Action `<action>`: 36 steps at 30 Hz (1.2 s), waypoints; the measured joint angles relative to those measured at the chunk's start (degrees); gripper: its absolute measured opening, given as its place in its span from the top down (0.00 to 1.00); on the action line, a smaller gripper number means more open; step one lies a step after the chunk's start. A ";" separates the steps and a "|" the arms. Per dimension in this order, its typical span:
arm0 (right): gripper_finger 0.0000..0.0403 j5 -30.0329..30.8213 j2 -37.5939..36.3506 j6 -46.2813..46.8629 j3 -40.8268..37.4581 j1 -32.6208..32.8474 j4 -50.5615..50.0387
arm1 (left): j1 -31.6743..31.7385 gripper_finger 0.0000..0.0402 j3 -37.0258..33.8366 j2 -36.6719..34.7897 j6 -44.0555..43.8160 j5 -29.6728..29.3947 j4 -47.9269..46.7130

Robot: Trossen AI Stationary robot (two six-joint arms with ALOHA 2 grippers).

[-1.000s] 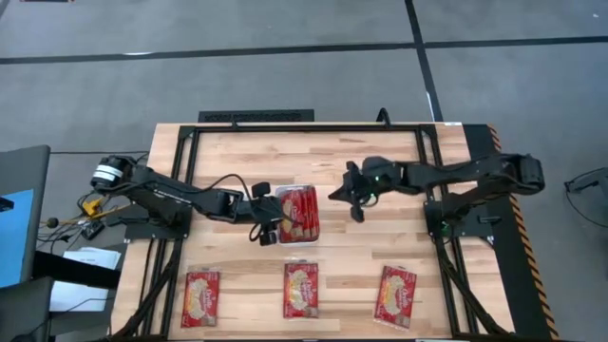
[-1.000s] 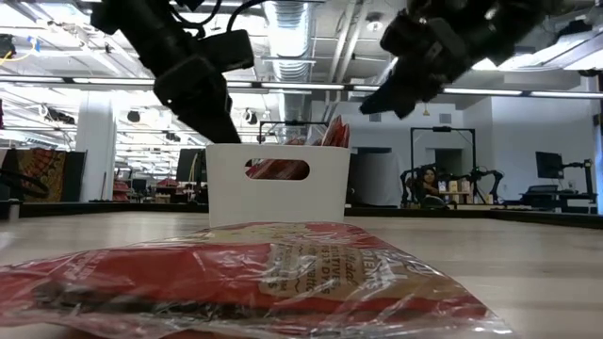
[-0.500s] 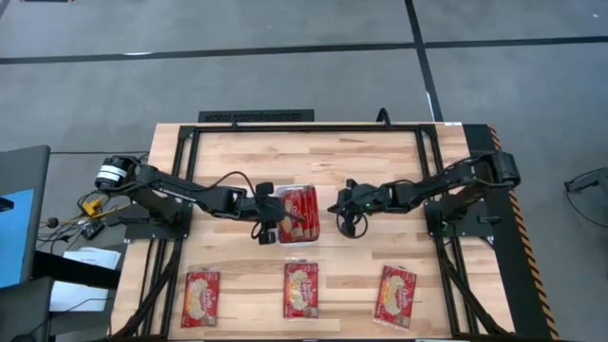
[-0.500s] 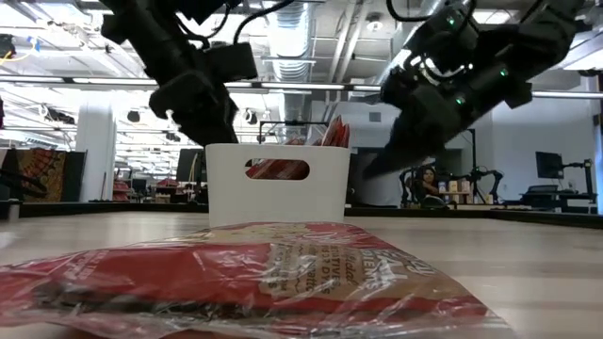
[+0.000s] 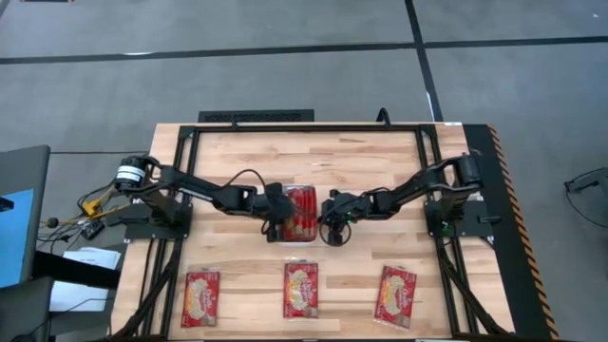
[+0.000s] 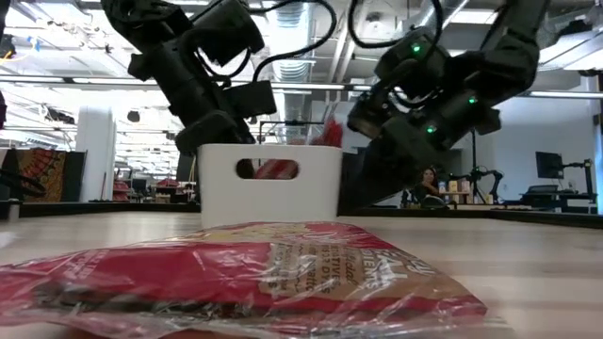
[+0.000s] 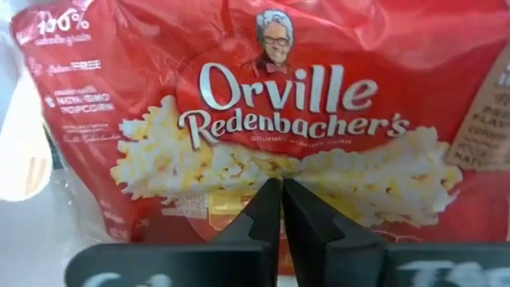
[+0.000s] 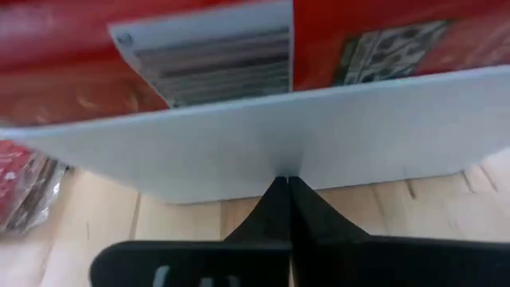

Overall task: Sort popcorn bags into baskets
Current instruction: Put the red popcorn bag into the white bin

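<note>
Both arms have moved in on the bin [image 5: 298, 215] in the middle of the table [image 5: 380, 161]. A second ago the left pincer [image 5: 276, 220] stood half open beside the bin; now its fingers are pressed together with nothing between them, tips up against a bag [image 7: 263, 104] standing in the bin. The right pincer [image 5: 331, 223] has come down from just right of the bin and now sits at the bin's right wall, fingers shut too, holding nothing. It looks like they are tidying the packed bags and steadying the bin. Three bags [image 5: 302, 289] wait in a row at the near edge, so sorting is not done
</note>
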 joint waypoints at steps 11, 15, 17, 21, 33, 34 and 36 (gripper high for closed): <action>0.99 -0.09 0.93 -2.00 2.02 -0.63 -0.56 | 0.43 0.99 2.21 -3.55 -1.53 0.41 -8.21; 0.98 -0.07 0.93 -2.02 2.03 -0.63 -0.49 | 0.39 0.99 4.53 -7.91 -0.51 -1.23 -11.82; 0.98 -0.07 0.93 -2.02 2.03 -0.63 -0.42 | 0.39 0.99 4.97 -9.04 0.26 -1.76 -14.49; 0.99 -0.11 0.91 -2.00 2.01 -0.68 -0.39 | 0.64 0.98 5.50 -10.14 2.11 -2.05 -17.68; 0.98 -0.20 0.82 -1.78 1.94 -0.96 -0.05 | 3.61 0.98 5.68 -3.51 4.15 1.67 -21.15; 0.98 -0.22 0.82 -1.81 1.94 -0.96 -0.03 | 3.89 0.98 5.52 -2.88 4.42 2.67 -22.10; 0.98 -0.23 0.82 -1.81 1.94 -0.96 -0.23 | 4.26 0.98 5.56 -2.02 4.98 4.01 -21.93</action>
